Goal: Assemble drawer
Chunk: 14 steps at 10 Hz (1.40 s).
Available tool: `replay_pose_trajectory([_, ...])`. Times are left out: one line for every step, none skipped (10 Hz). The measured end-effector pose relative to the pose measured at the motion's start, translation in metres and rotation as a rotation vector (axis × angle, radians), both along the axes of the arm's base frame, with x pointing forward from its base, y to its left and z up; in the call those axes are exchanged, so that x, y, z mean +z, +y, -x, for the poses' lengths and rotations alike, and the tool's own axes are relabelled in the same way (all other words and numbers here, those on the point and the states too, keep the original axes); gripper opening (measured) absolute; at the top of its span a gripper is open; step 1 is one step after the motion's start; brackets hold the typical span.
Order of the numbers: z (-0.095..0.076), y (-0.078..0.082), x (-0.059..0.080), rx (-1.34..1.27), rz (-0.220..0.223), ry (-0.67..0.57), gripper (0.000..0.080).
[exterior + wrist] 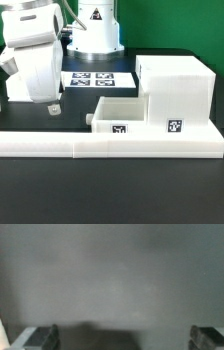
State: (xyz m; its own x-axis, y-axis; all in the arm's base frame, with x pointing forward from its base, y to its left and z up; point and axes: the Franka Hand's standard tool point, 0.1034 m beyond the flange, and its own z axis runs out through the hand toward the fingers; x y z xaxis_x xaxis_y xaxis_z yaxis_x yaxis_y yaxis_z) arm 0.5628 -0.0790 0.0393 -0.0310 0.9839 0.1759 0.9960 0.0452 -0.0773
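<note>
The tall white drawer shell (pixel 176 88) stands at the exterior view's right and has a tag on its front. A lower open white tray (pixel 114 108), also tagged, sits against the shell's left side. My gripper (pixel 46 103) hangs at the exterior view's left, low over the dark table and well apart from the tray. In the wrist view my fingers (pixel 38 338) stand wide apart with only blurred grey surface between them, so the gripper (pixel 122 339) is open and empty. I cannot make out a second tray.
A long low white rail (pixel 110 146) runs across the front, with the tray and shell right behind it. The marker board (pixel 100 78) lies flat behind the tray. The robot base (pixel 95 28) stands at the back.
</note>
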Motion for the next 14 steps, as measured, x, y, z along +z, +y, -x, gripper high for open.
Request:
replay_pose_trajectory([-0.006,0.006,0.001,0.011,-0.004,0.004,0.0649])
replay_pose_trajectory([-0.012,0.013,0.001,0.015,-0.006,0.004,0.0649])
replay_pose_trajectory([-0.019,0.023,-0.001,0.005,-0.011,0.008,0.0649])
replay_pose_trajectory([-0.025,0.034,-0.001,-0.007,-0.021,0.009,0.0649])
replay_pose_trajectory([-0.025,0.041,-0.002,-0.03,-0.024,0.015,0.0649])
replay_pose_trajectory([-0.025,0.039,-0.002,-0.032,-0.024,0.016,0.0649])
replay_pose_trajectory([-0.024,0.038,-0.002,-0.033,-0.023,0.017,0.0649])
replay_pose_trajectory([-0.024,0.038,-0.002,-0.032,-0.021,0.017,0.0649])
replay_pose_trajectory([-0.024,0.04,-0.003,-0.037,-0.02,0.019,0.0649])
replay_pose_trajectory([-0.024,0.052,-0.004,-0.042,-0.023,0.023,0.0649])
replay_pose_trajectory([-0.026,0.062,-0.005,-0.052,-0.024,0.02,0.0649])
replay_pose_trajectory([-0.028,0.077,-0.006,-0.073,-0.022,0.019,0.0649])
replay_pose_trajectory([-0.029,0.09,-0.008,-0.073,-0.023,0.022,0.0649])
replay_pose_trajectory([-0.029,0.091,-0.008,-0.083,-0.022,0.023,0.0649])
